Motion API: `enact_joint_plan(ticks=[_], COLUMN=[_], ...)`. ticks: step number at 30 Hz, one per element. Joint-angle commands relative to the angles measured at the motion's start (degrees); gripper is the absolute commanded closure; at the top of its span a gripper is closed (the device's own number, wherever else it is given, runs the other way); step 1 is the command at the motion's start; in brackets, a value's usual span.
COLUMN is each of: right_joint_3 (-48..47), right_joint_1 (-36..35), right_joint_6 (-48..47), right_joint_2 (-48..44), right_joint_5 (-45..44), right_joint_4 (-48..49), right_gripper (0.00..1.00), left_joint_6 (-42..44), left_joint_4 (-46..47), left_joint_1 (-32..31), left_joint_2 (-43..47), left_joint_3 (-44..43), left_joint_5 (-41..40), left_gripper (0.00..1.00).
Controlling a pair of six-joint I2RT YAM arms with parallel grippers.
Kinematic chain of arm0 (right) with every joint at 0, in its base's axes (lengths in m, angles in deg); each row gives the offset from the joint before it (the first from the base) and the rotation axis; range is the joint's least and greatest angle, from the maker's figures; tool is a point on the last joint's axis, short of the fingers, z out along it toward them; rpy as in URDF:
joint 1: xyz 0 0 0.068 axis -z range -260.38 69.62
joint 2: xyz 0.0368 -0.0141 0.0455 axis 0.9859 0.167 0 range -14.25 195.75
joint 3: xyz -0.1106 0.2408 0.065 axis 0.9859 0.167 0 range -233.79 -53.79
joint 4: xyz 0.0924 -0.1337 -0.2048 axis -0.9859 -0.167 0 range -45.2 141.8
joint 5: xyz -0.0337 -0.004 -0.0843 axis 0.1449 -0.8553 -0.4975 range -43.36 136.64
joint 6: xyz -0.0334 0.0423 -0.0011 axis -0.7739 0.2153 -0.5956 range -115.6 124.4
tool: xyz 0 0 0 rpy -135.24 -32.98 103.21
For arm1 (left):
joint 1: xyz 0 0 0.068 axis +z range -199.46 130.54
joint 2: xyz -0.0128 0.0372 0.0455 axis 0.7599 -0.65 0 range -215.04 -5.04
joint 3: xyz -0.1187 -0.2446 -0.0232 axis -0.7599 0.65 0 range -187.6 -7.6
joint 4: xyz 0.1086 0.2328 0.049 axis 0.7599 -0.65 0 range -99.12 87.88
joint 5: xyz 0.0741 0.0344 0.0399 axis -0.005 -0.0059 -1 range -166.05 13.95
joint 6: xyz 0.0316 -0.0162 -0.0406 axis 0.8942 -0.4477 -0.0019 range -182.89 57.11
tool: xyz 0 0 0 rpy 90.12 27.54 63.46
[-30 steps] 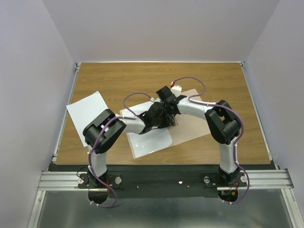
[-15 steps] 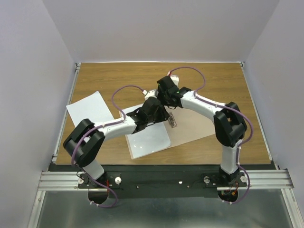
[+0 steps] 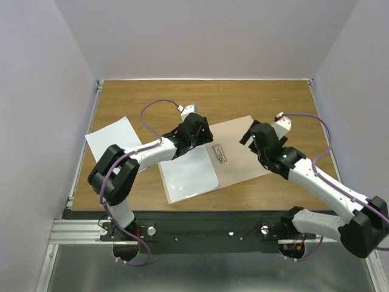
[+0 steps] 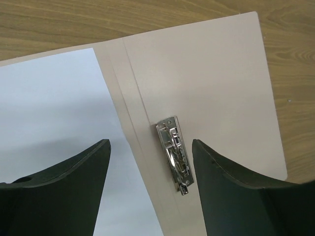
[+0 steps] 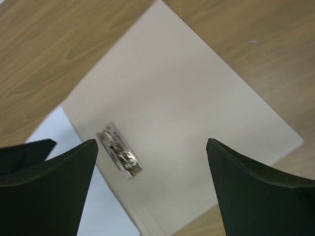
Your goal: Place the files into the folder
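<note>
1. Fingers on the left gripper are spread wide with nothing between them. Same story on the right gripper, its jaws apart and empty. Both hang above the folder, gripping nothing.
2. Closest to the arm bases, the folder lies flat and open on the table. Its left leaf is covered by a slightly shiny white face. Filed sheet, or the folder's own pale lining? From these views I cannot tell.
3. A little further out, the metal clip lies flat at the fold. The right leaf beside it is bare tan, with nothing on it.
4. Out to the left, one white sheet lies loose on the wood, near the folder but clearly outside it. The left arm crosses the gap between them.
5. My read: halfway at best. The folder is open and ready, but that loose sheet is not yet in it. A second sheet cannot be made out on its own — unless the white face is it.
</note>
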State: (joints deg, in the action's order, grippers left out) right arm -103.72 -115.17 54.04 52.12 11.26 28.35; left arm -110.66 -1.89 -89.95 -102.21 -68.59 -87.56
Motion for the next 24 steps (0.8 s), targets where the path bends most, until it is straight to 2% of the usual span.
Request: enact_joint_plan(ticks=[1,5,11,17,24], right_joint_3=[6.9,9.9,11.1,11.5,12.7], right_joint_1=[-0.2,-0.2,-0.1,-0.2,-0.2], right_joint_6=[4.7,3.9,2.8,1.9,-2.4], right_joint_2=[-10.6,-14.2,-11.9,-8.8,-9.8], right_joint_5=[-5.8,-4.8,-1.5,1.4,5.9], right_joint_4=[-1.2,-0.9,-0.9,-0.9,1.7], right_gripper=[0.00,0.00,0.00,0.00,0.00], left_joint_6=[2.3,2.3,2.5,2.8,1.3], left_joint_4=[-1.1,-1.6,-3.9,-4.8,-4.0], left_joint_1=[0.5,1.2,1.5,1.6,1.7], left_joint_2=[-3.3,-5.3,-8.7,-10.6,-11.5], left_joint_3=[-2.9,-4.2,-7.6,-8.6,-9.1], left_joint_5=[-0.1,0.1,-0.9,-2.1,-2.4], left_gripper=[0.24,0.24,0.24,0.30,0.34])
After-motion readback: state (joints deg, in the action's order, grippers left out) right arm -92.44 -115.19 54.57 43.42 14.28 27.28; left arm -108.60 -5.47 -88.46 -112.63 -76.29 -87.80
